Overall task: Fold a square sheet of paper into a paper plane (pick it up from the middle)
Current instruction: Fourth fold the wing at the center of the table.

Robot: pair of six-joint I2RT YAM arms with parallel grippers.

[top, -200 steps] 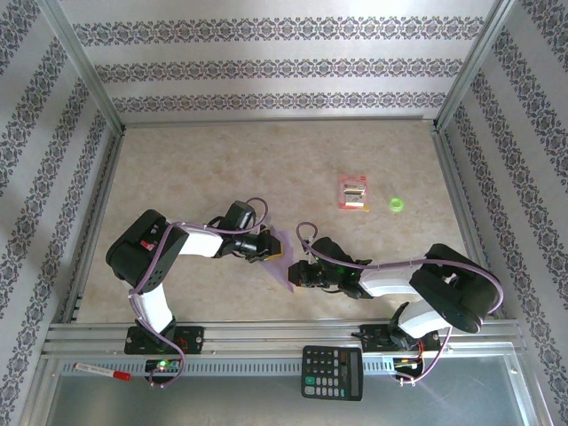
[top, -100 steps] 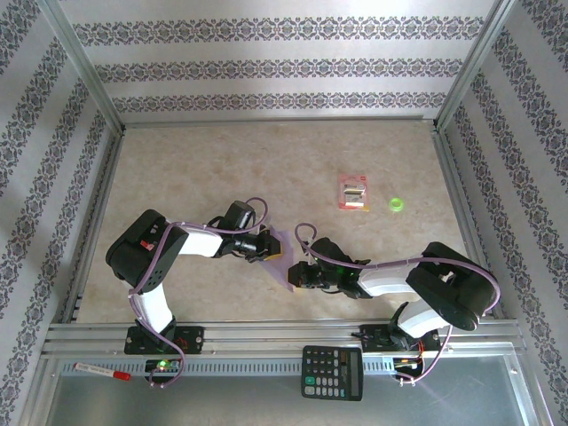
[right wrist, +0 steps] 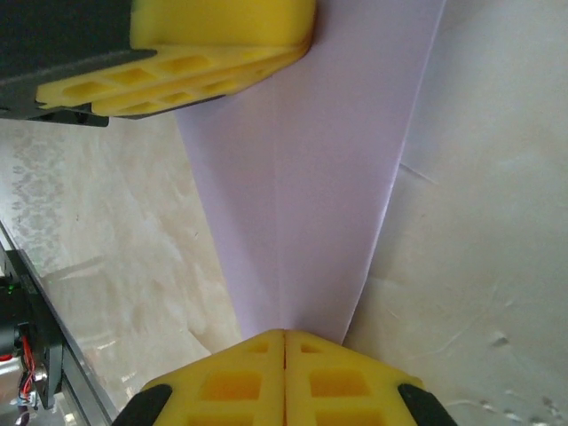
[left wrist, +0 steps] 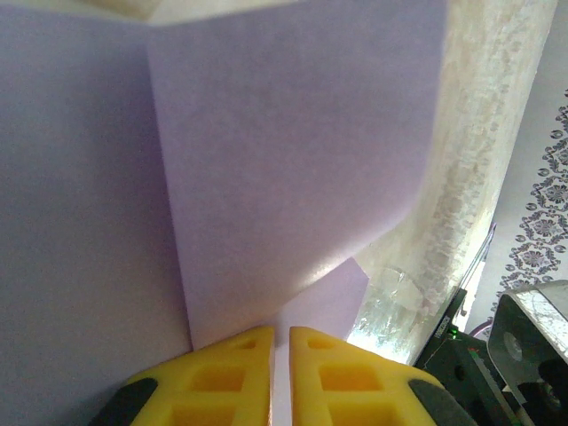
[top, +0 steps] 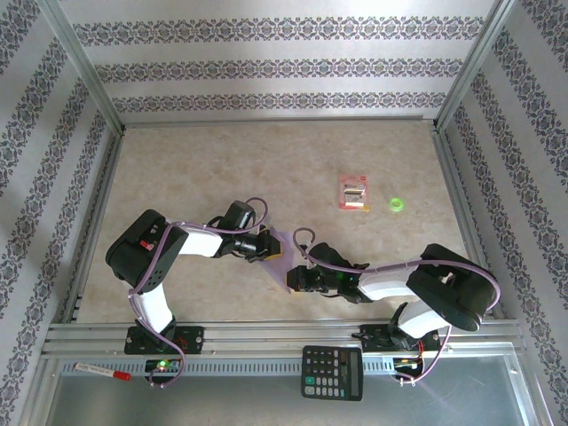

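Count, overhead view: two arms, left arm (top: 191,240) and right arm (top: 390,282), both reaching in toward the middle of the near half of the worktop (top: 222,169). One sheet of paper (top: 280,255), pale lavender, between the two wrists. One red-and-white packet (top: 354,192) and one small green ring (top: 396,205) farther back on the right, near each other and well apart from the paper. On the metal rail in front of the arm bases: one black calculator (top: 332,372) and one red-capped pen (top: 102,371).

Sheet of paper, left wrist view (left wrist: 284,160): already partly folded, with one straight crease running up from the jaws, a flap lying to the right of it, and a small pointed corner poking out at the lower right. The left jaws press down on top of the paper; the yellow pads (left wrist: 231,373) stand almost together, with only a thin slit between them.

Right wrist view: the paper (right wrist: 302,177) runs as a long strip that narrows toward the camera, with a faint centre crease along it. The right jaws press down on top of the narrow end, yellow pads (right wrist: 240,377) pressed tight together. At the strip's far end the left arm's yellow pads (right wrist: 222,35) press down on the wider end from the upper left.

So the paper spans from one pair of jaws to the other, pressed down at both ends. Whether its middle touches the worktop, cannot tell.
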